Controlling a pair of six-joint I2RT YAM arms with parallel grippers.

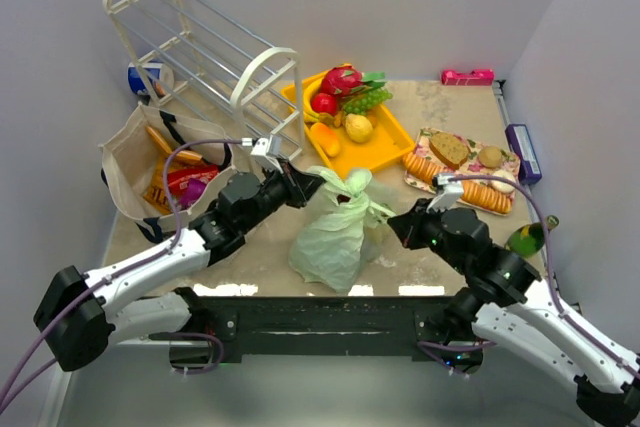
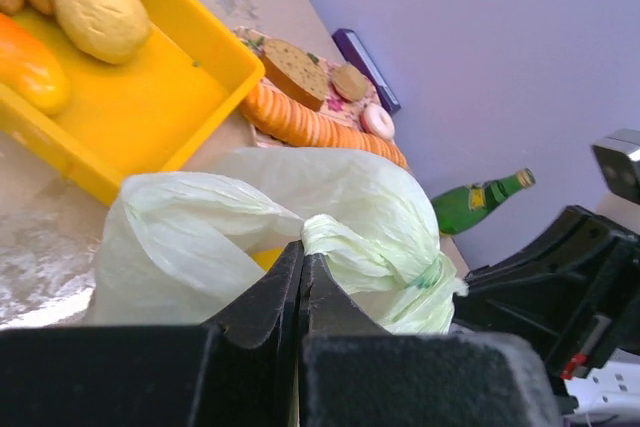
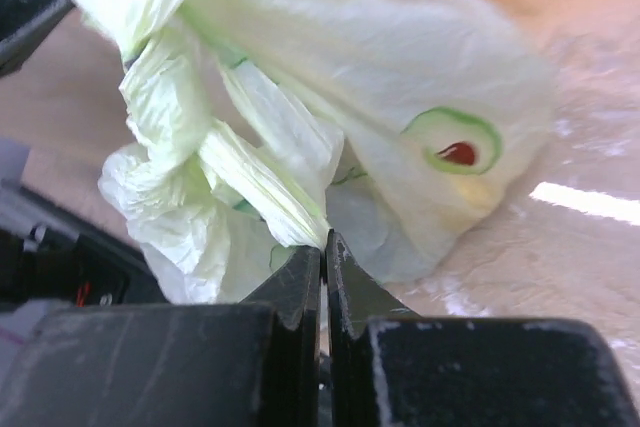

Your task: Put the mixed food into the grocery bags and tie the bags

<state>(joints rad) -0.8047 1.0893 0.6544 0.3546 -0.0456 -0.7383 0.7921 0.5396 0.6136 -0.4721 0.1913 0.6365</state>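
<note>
Here, the largest thing in front of you is the table (image 1: 440,117), with walls close around it. At its far left, a white wire rack (image 1: 200,47) stands upright. Just beside the rack stands the beige tote (image 1: 125,162), open at the top, with orange and red packets (image 1: 185,182) inside it.

The pale-green plastic bag (image 1: 335,237) sits at the middle of the table's near edge, between your 2 arms. It is bulging, and its top is bunched and twisted. Behind it, the yellow tray (image 1: 385,142) holds toy fruits (image 1: 350,107): 2 red, 1 bunch of green grapes, 1 yellow piece and 1 orange piece. To the right of the tray, a patterned mat (image 1: 425,142) carries a bread slice and a row of round crackers. A green bottle (image 1: 525,237) lies near the right wall.

Your left gripper (image 2: 301,257) is at the upper left of the bag. Its jaws are pressed together, pinching a twisted strip of the thin plastic. Your right gripper (image 3: 323,247) comes in from the right. Its jaws are likewise pressed together, and a twisted strand of the bag runs into their tips. On the bag's side, the right wrist view shows a green ring with a red spot (image 3: 458,152). You cannot tell whether it is printed or lies within.
</note>
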